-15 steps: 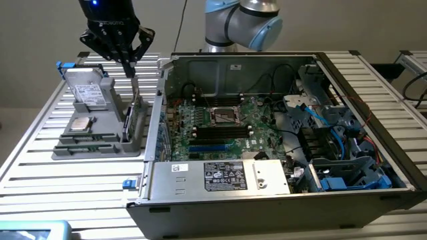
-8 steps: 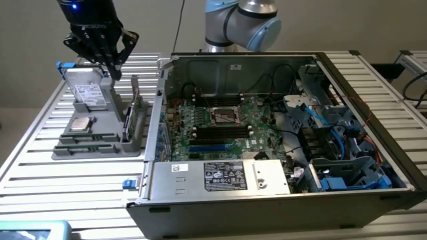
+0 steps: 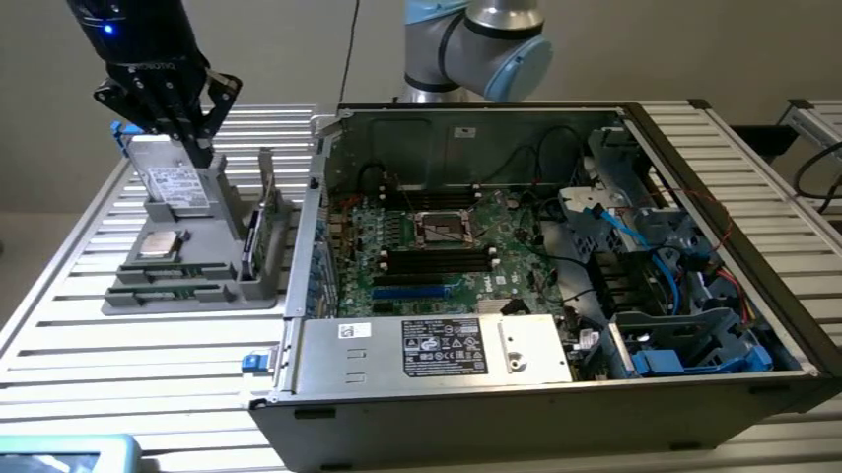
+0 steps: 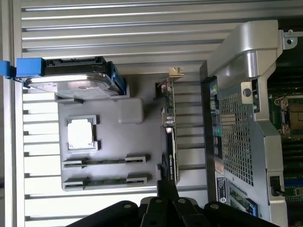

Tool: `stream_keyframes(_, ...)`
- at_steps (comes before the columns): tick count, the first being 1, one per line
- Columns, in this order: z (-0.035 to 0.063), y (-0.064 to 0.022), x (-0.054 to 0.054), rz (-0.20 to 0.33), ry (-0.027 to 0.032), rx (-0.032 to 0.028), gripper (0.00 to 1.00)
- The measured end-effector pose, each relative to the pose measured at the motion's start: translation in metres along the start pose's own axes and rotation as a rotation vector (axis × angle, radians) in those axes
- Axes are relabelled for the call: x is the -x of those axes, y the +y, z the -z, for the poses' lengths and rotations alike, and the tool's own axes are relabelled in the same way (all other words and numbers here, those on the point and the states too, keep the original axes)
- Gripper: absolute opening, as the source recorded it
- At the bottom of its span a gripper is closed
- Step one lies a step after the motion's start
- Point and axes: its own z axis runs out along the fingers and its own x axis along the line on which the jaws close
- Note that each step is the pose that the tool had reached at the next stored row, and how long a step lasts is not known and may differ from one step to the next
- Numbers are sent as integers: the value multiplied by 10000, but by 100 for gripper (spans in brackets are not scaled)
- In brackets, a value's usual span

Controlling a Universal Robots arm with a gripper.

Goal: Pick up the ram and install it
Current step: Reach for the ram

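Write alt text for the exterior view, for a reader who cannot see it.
A robot arm's closed gripper hangs over the far end of a gray parts tray on a slatted table, by a hard drive. Two ram sticks lie in the tray's near slots, and an open computer case sits to the exterior view's right.

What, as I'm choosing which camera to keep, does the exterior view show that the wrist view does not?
Exterior view: the arm's blue-capped joint, the power supply and the drive cage. Wrist view: the case's perforated outer wall. Both: the grey tray with hard drive, processor and ram stick, beneath the shut fingers.
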Motion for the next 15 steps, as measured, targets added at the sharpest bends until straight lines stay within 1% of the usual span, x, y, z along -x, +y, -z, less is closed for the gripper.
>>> stream_keyframes(3,-29,-12,-106,3,0,-3,11)
stream_keyframes(5,-46,-20,-157,8,0,-5,11)
stream_keyframes(15,-141,-74,-295,89,3,-3,11)
